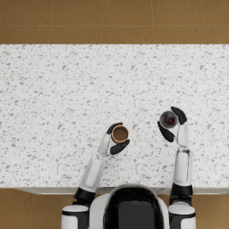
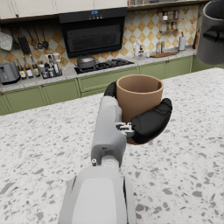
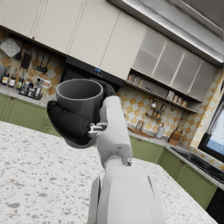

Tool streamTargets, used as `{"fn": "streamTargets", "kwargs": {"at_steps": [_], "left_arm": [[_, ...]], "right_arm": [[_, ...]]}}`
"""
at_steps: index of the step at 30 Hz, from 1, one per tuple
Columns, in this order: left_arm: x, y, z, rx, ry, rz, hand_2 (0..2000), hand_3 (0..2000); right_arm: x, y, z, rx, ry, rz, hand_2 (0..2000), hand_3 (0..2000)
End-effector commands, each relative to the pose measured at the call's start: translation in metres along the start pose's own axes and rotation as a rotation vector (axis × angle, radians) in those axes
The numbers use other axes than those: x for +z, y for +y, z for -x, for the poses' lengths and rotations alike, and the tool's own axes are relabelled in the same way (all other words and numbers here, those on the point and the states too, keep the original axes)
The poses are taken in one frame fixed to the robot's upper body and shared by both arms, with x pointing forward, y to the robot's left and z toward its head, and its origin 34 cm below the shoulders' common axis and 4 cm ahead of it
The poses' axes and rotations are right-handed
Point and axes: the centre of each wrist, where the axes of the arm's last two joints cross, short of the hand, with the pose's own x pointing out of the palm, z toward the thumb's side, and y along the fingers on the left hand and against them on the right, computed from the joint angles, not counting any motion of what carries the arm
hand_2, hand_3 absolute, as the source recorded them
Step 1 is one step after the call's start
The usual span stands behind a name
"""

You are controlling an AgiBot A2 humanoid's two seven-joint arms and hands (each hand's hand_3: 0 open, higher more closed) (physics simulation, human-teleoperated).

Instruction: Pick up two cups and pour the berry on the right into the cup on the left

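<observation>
With both cups gripped, my left hand holds the empty brown ceramic cup, while my right hand holds the grey cup with its dark red berry above the speckled counter. Next I judge: bring them together and tip the grey one over.

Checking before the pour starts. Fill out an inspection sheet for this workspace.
Surface: speckled white counter, bare around the cups.
Job's things: brown cup upright, looks empty; grey cup holds a dark red berry, seen from the head view. In the wrist views both cups sit clear above the counter.
Clutter: nothing seen.
Robot hands: left robot hand grips the brown cup; right robot hand grips the grey cup.
Cables: nothing seen.
Surroundings: brown tiled floor beyond the counter; wrist views show green cabinets, a stove with a pot, and an extractor hood.
</observation>
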Motion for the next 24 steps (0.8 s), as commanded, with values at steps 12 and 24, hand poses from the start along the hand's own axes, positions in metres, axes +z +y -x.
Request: {"fn": "streamTargets", "kwargs": {"at_steps": [12, 24], "left_arm": [[0.004, 0.026, -0.031, -0.165, 0.064, -0.023, 2000, 1280], [0.002, 0.046, -0.023, -0.116, 0.047, -0.003, 2000, 1280]], "right_arm": [[0.046, -0.004, -0.031, 0.073, 0.331, 0.174, 2000, 1280], [0.053, -0.019, -0.062, 0.115, 0.653, 0.21, 2000, 1280]]}}
